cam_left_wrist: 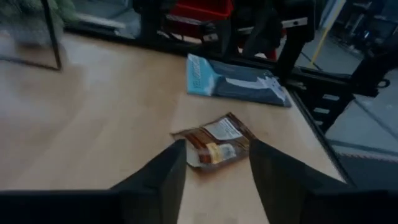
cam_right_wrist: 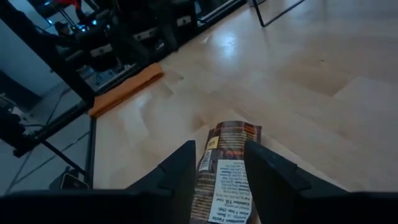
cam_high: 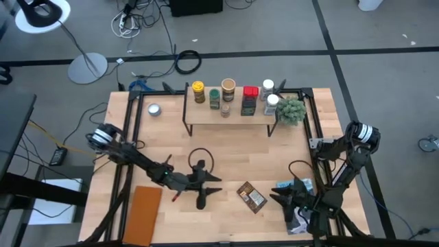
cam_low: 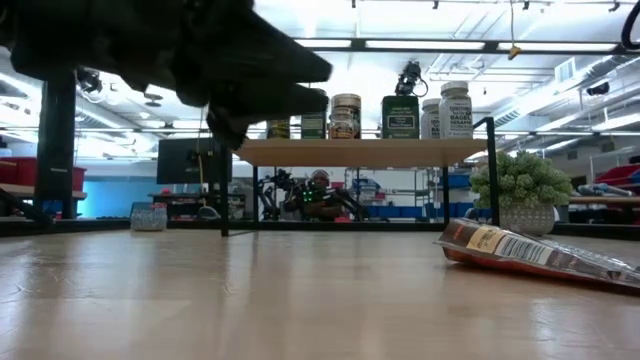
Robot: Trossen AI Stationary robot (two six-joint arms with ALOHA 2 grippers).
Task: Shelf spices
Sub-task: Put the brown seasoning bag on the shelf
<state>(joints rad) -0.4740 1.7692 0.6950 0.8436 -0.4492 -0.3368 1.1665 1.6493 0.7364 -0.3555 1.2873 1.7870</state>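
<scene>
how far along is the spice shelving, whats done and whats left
Mostly done: the jars stand in a row on the shelf. Left to do: the flat brown packet lies on the table. The left gripper and right gripper, both open, flank it, neither holding it.

- In the low view the left arm [cam_low: 170, 55] is a dark blur across the upper left, covering the shelf's [cam_low: 360, 151] left end and parts of 2 jars [cam_low: 278, 128].
- Jar labels on the shelf are too small to read.
- The brown packet [cam_low: 540, 252] is cut off at that view's right edge.
- The blue-and-white book [cam_high: 296, 206] sits half hidden under the right arm, lower right of the high view.
</scene>
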